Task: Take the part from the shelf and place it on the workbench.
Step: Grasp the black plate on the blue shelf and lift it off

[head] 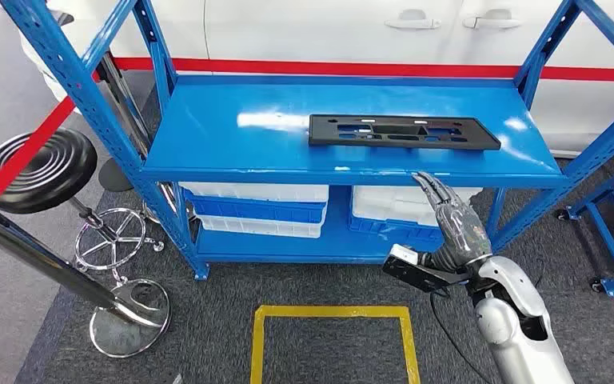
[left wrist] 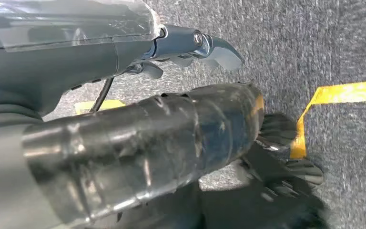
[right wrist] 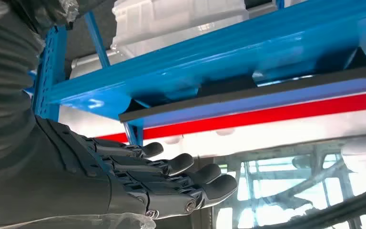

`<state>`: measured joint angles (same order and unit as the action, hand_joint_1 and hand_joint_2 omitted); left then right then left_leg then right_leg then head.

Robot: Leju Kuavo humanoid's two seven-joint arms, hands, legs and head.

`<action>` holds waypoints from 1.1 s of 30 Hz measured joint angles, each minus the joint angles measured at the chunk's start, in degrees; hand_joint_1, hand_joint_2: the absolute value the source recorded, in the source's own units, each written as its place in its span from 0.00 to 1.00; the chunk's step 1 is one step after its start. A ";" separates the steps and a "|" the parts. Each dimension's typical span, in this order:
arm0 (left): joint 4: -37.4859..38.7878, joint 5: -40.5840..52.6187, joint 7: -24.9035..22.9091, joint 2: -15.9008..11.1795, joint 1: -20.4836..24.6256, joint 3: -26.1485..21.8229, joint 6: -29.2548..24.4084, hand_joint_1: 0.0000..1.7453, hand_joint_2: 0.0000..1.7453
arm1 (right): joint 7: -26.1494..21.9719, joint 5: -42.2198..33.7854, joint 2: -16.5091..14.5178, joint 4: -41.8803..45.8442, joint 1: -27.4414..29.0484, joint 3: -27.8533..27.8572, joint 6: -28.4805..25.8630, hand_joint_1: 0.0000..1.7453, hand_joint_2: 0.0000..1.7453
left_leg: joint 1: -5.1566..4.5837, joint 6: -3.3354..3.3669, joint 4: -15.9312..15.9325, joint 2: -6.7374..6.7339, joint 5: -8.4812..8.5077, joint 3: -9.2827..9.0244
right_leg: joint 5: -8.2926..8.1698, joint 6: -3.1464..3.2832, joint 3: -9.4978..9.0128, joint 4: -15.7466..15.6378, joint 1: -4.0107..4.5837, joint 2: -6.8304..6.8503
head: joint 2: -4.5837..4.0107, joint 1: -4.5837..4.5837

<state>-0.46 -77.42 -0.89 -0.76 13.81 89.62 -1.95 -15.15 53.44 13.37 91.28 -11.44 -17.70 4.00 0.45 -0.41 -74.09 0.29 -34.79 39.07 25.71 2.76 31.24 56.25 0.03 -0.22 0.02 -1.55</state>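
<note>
1. While the right hand (head: 452, 218) reaches up toward the front edge of the shelf (head: 232, 128), its fingers (right wrist: 181, 164) lie straight and side by side, close together, holding nothing.
2. Its fingertips sit just above and in front of the shelf's top deck, apart from the part (head: 404, 131).
3. That part is a flat black plate with cutouts, lying lengthwise on the top deck, toward the right half and near the front edge.
4. From the right wrist view, the part (right wrist: 248, 98) shows as a thin dark strip along the deck's edge, beyond the fingertips.
5. Under the top deck, on the lower deck, white and blue bins (head: 257, 208) stand side by side.
6. Left of the shelf stands a black stool (head: 36, 168) on a chrome base.
7. In front of the shelf, yellow tape (head: 332, 314) marks a square on the grey carpet.
8. Behind the shelf is a white car body with a red stripe (head: 352, 69).
9. At the left wrist, the left hand (left wrist: 195, 45) hangs over the carpet; I cannot tell how its fingers lie.
</note>
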 joint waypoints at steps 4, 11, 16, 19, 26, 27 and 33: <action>0.02 0.11 -0.23 -0.07 -0.38 0.01 -0.10 0.00 0.00 | -0.03 -0.02 -0.13 -0.38 0.00 0.01 -0.01 0.00 1.00 | 0.41 -0.49 9.56 -0.09 8.04 -1.62 | 2.26 -1.03 -1.95 0.80 -0.46 -0.20 | -0.01 0.02; 0.02 0.68 -0.31 -0.07 -0.18 0.01 -0.04 0.00 0.00 | -0.51 -0.03 -0.25 -1.10 -0.29 0.04 -0.32 0.00 1.00 | 0.40 2.37 15.32 -0.01 9.85 -4.00 | 4.40 -3.22 -1.11 5.02 -0.38 -0.04 | -0.01 0.14; 0.02 0.72 -0.29 -0.10 -0.06 0.01 -0.10 0.00 0.00 | -0.57 -0.04 -0.25 -1.70 -0.36 0.13 -0.39 0.00 1.00 | 0.53 2.98 15.71 0.15 7.72 -6.75 | 8.47 -4.21 9.38 18.51 -0.80 0.07 | -0.01 0.26; 0.02 0.75 -0.29 -0.09 -0.15 0.01 -0.09 0.00 0.00 | -0.57 -0.04 -0.25 -1.99 -0.35 0.14 -0.39 0.00 1.00 | 0.52 2.67 15.81 0.25 5.92 -9.15 | 1.84 -3.55 8.61 10.64 -0.68 0.10 | -0.01 0.28; 0.02 2.95 0.05 -0.11 0.18 0.01 1.81 0.00 0.00 | -0.92 -0.31 -0.25 -2.47 -0.59 0.52 -0.94 0.00 1.00 | 0.24 0.76 13.26 0.05 4.79 -9.74 | -2.77 -1.19 4.89 1.70 -0.15 -0.08 | -0.01 0.15; 0.02 3.55 0.22 -0.18 0.26 0.01 2.49 0.00 0.00 | -0.99 -0.35 -0.25 -2.55 -0.63 0.66 -1.01 0.00 1.00 | 0.27 0.67 10.51 0.00 4.19 -8.25 | -2.55 -0.86 4.22 1.40 -0.28 -0.06 | -0.01 0.13; 0.04 4.65 1.01 -0.33 0.28 0.03 3.43 0.00 0.00 | -1.58 -0.51 -0.25 -3.33 -0.14 1.27 -1.30 0.00 0.00 | 0.30 0.35 4.26 -0.03 3.60 -0.67 | -0.44 -0.30 1.92 1.69 0.14 -0.26 | -0.01 0.13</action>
<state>-0.42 -72.77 0.12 -1.09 14.09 89.66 1.49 -16.73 52.93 13.11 87.96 -11.58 -16.44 2.70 0.75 -0.07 -69.84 0.26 -31.20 38.41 25.27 2.47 33.16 57.94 0.16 -0.48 0.02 -1.43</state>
